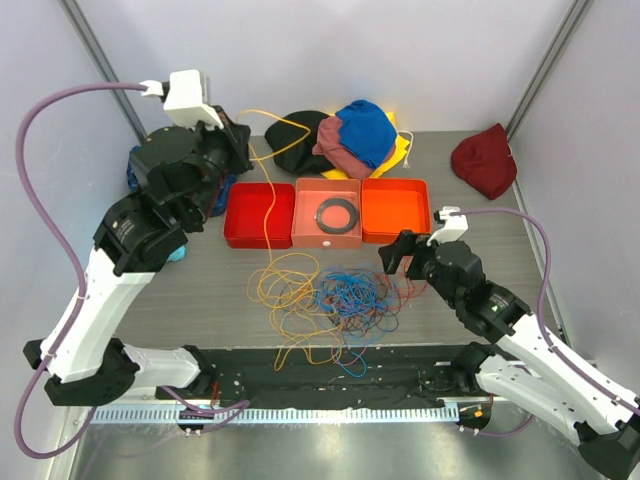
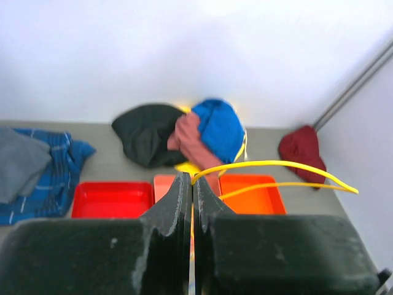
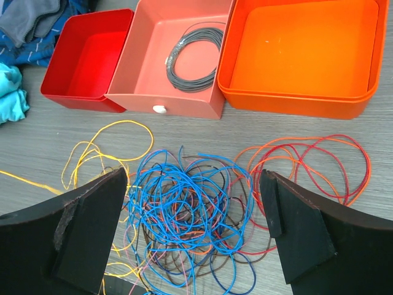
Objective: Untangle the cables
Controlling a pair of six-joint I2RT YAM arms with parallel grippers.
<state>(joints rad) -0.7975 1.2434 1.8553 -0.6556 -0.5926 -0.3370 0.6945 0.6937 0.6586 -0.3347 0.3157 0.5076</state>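
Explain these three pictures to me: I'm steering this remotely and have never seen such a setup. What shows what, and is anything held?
Two robot arms stand at a table's near edge. The wide picture looks down from above and behind them; the other two come from a camera on each wrist. On the table lies a tangle of cables, orange, yellow, blue and red, before three trays; the middle one holds a dark ring. Cloths are heaped behind. The left claw is shut on a yellow cable, up off the table. The right claw is open above the tangle, holding nothing.
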